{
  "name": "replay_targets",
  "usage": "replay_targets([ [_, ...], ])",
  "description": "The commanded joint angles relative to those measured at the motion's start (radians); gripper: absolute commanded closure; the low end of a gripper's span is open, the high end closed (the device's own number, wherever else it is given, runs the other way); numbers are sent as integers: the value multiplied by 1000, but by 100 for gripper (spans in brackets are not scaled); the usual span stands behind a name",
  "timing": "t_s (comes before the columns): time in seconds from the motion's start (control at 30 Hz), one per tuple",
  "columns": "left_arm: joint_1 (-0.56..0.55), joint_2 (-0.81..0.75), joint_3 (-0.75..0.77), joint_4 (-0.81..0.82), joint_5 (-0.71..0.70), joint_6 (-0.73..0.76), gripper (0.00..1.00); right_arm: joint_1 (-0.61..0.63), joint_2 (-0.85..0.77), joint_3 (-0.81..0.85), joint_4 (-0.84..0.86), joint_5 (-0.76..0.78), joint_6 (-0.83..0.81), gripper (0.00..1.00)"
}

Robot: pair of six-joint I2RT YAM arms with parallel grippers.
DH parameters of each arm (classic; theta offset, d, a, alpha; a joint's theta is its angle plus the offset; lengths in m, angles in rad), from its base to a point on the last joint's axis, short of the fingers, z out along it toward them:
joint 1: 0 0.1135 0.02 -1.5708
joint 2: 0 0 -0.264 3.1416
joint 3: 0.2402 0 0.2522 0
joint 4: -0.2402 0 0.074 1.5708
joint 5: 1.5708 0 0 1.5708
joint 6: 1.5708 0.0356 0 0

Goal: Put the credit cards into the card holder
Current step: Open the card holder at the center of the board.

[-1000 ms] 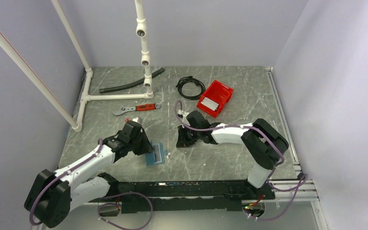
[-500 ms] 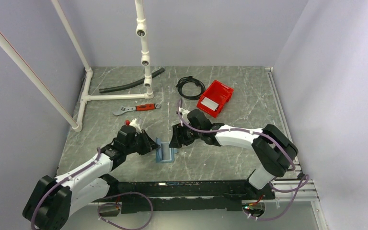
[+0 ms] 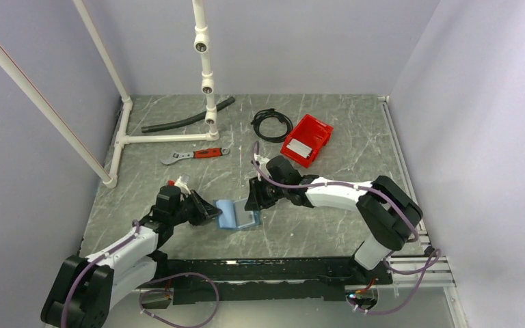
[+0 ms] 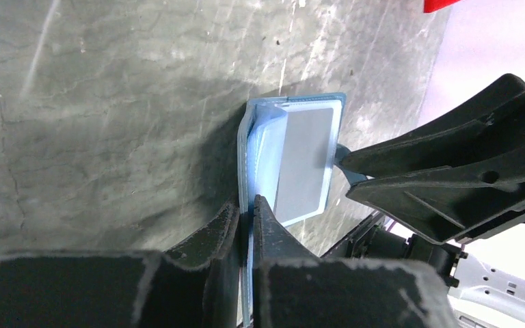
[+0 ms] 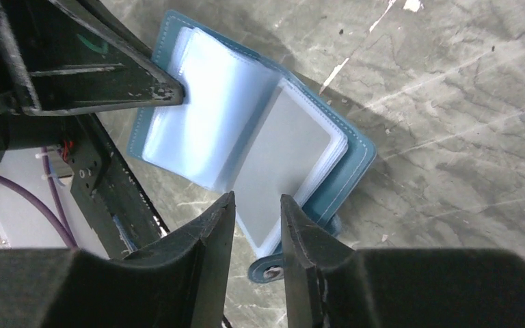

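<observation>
Plainly, the step in hand looks to be getting the holder spread open and steady so a card can go in. On the grey marbled table (image 3: 328, 225), the red open plastic bin (image 3: 325, 130) sits at 1 o'clock from the centre. It holds a pale flat rectangle (image 3: 299, 150), probably one of the credit cards. The flat blue book-style card holder (image 3: 231, 213) lies open at 6 o'clock, between the two arms. The left gripper (image 4: 247, 208), at the holder's 9 o'clock, is clenched on the edge of the blue cover. The right gripper (image 5: 256, 205), at its 2 o'clock, has its jaws part-way apart with the right-hand leaf's edge in the gap. Whether they pinch it I cannot tell. A light grey card (image 5: 287, 157) seems to sit in that leaf's clear pocket.

To do this well, use the left clamp as the anchor and do not lift the cover. Let the right leaf settle flat before the right arm leaves for the bin. The thin card there will likely need tipping against the bin wall to grasp. It should then be slid in shallow, along the pocket's mouth.
</observation>
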Motion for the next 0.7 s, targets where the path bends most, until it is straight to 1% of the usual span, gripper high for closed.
replay_targets([
  [0.0, 8, -5, 105, -238, -23, 120, 100, 1, 48, 31, 46, -32, -8, 68],
  [0.07, 8, -13, 146, -351, -58, 154, 100, 1, 77, 32, 52, -32, -12, 70],
  [0.17, 8, -5, 167, -400, -83, 172, 100, 2, 113, 36, 43, 2, -15, 73],
  [0.27, 8, 70, 216, -501, -129, 180, 100, 2, 133, 42, 17, 62, -27, 75],
  [0.3, 8, 109, 237, -534, -135, 189, 98, 2, 140, 47, 10, 69, -34, 75],
  [0.33, 8, 147, 256, -553, -143, 196, 98, 2, 145, 52, 2, 75, -41, 75],
  [0.43, 8, 246, 280, -564, -145, 208, 99, 18, 147, 88, -48, 119, -71, 74],
  [0.5, 7, 268, 273, -550, -148, 199, 93, 63, 130, 135, -141, 209, -111, 72],
  [0.67, 7, 206, 238, -505, -153, 165, 83, 120, 77, 223, -302, 380, -163, 62],
])
